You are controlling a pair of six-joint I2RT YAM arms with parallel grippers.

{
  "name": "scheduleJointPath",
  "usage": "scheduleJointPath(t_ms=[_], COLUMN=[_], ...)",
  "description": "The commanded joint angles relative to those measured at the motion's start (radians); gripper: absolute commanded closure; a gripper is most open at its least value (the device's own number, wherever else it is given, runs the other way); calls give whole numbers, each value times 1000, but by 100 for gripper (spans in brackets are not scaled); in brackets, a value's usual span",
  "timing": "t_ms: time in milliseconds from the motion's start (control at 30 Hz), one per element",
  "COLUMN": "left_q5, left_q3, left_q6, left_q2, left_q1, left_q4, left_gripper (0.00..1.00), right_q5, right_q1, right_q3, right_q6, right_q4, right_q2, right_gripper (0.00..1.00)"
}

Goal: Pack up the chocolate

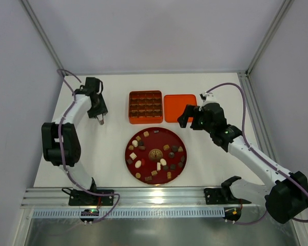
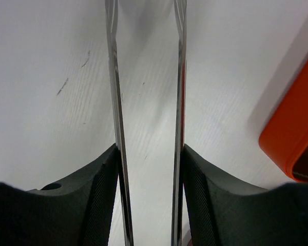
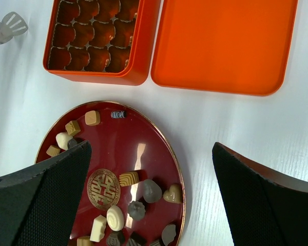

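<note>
Many small chocolates [image 1: 163, 162], dark brown, tan and cream, lie scattered on a round dark-red plate [image 1: 154, 141]; the right wrist view shows them too [image 3: 115, 218]. An orange box [image 1: 145, 122] with empty brown cells stands behind the plate, also seen in the right wrist view [image 3: 97, 76]. My left gripper [image 1: 99, 118] is left of the box, its fingers [image 2: 100, 184] pressed on thin metal tweezers [image 2: 114, 92] whose blades stand apart and empty. My right gripper [image 1: 185, 119] hangs wide open and empty by the orange lid's near right corner.
The orange lid [image 1: 179, 107] lies flat to the right of the box, also in the right wrist view [image 3: 226, 43]. An orange box corner [image 2: 295, 133] shows at the right in the left wrist view. A metal rail [image 1: 154, 197] runs along the near edge.
</note>
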Motion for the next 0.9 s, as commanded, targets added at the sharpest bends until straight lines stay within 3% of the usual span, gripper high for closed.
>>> scheduleJointPath(t_ms=[0, 500, 867], left_q5=[-46, 21, 116], left_q3=[46, 115, 67], left_q6=[-4, -8, -40], left_q2=[-117, -382, -566], left_q1=[-31, -165, -368], left_q4=[-119, -348, -482], left_gripper=[50, 50, 51], right_q5=[-10, -10, -3], right_q1=[1, -1, 1], right_q3=[21, 65, 88], right_q6=[1, -13, -25], right_q4=[23, -17, -58], right_q2=[11, 9, -12], right_gripper=[0, 0, 0])
